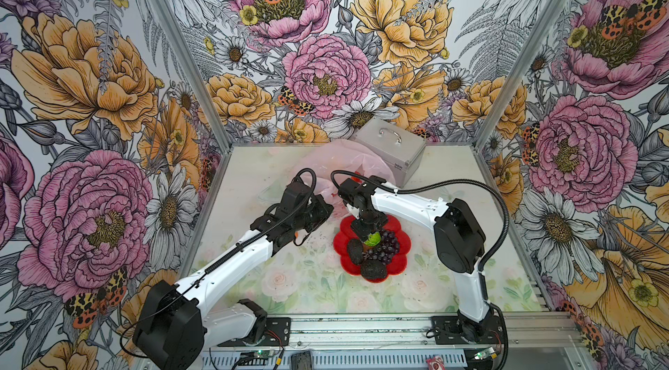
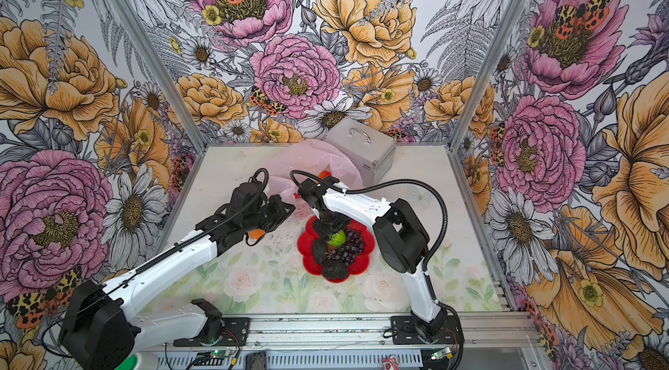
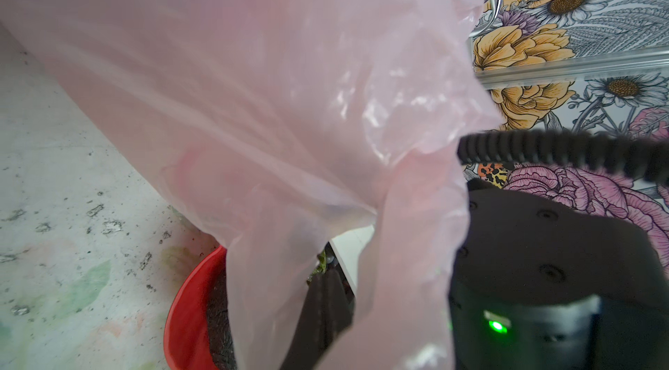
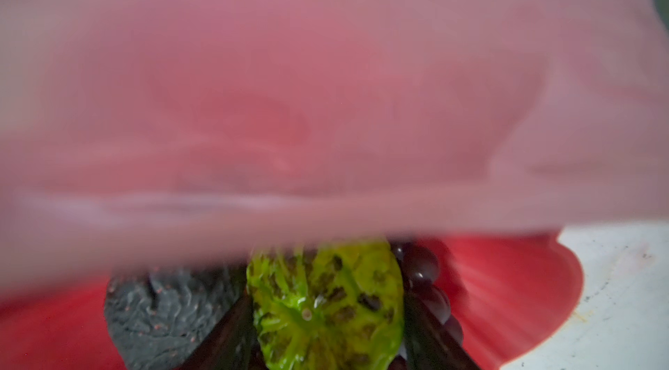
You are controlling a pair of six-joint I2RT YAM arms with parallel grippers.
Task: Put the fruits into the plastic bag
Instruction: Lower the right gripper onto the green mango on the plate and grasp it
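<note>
One plate (image 1: 400, 265) on the bench (image 1: 289, 288) holds two avocados (image 1: 355, 251), one grape bunch (image 1: 386, 247) and one lime (image 4: 325, 299), which the right claw (image 1: 368, 241) straddles, still open. One bag (image 1: 325, 162) lies behind it, pinched by the left claw (image 1: 327, 206).

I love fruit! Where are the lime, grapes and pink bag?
lime (image 4: 325, 306): right wrist view, middle of its green face.
grapes (image 1: 383, 247): a top view, centre of the bunch.
pink plastic bag (image 3: 253, 78): left wrist view, its crinkly side.

Table (image 1: 289, 288): plate (image 1: 339, 247), case (image 1: 389, 149) (silver), plastic bag (image 1: 325, 160)
</note>
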